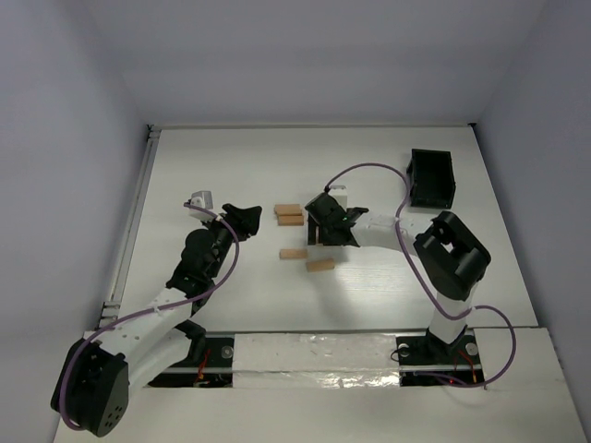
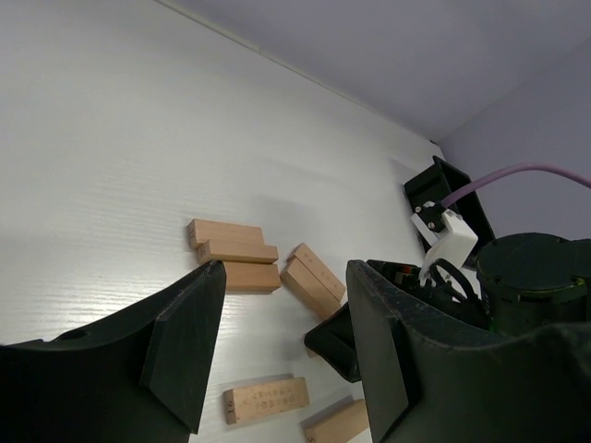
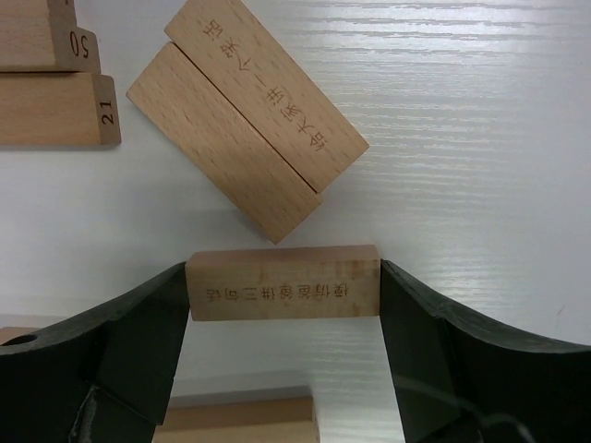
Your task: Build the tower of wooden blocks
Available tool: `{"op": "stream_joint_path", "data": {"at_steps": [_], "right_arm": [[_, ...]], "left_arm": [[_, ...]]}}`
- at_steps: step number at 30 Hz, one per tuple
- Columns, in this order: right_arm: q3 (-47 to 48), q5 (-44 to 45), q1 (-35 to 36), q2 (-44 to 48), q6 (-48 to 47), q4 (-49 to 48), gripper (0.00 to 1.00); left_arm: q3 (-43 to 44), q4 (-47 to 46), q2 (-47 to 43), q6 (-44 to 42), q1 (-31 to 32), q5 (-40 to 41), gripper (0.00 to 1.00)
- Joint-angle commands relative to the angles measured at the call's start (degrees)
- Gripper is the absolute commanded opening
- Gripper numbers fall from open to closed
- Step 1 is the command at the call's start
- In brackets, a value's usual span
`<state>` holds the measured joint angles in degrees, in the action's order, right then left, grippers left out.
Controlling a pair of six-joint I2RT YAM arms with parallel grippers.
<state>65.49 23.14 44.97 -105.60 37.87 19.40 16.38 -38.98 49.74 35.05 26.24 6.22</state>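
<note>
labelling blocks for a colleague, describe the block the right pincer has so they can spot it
Find the right arm, reaching over the table. Its pincer clamps one wooden block by its short ends. Unlike the angled pair lying just beyond and the numbered blocks, it alone is gripped.

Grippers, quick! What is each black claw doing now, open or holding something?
Left gripper: open, holding nothing.
Right gripper: shut on a light-tan rectangular wooden block.
</note>
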Motion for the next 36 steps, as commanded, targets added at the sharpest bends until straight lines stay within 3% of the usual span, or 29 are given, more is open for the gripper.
{"op": "stream_joint_path", "data": {"at_steps": [1, 12, 36], "right_arm": [[-1.77, -0.63, -0.23, 3.03, 1.59, -0.94, 0.76], [-5.37, -0.73, 3.01, 7.34, 4.58, 1.52, 0.79], [-3.0, 0.33, 4.69, 5.58, 5.2, 2.22, 0.91]], "left_arm": [[0.84, -3.29, -0.08, 0.02, -0.22, -0.94, 0.52], [1.11, -3.12, 0.63, -0.24, -0.22, -0.77, 0.51], [1.02, -3.38, 0.54, 0.02, -0.22, -1.56, 0.51]]}}
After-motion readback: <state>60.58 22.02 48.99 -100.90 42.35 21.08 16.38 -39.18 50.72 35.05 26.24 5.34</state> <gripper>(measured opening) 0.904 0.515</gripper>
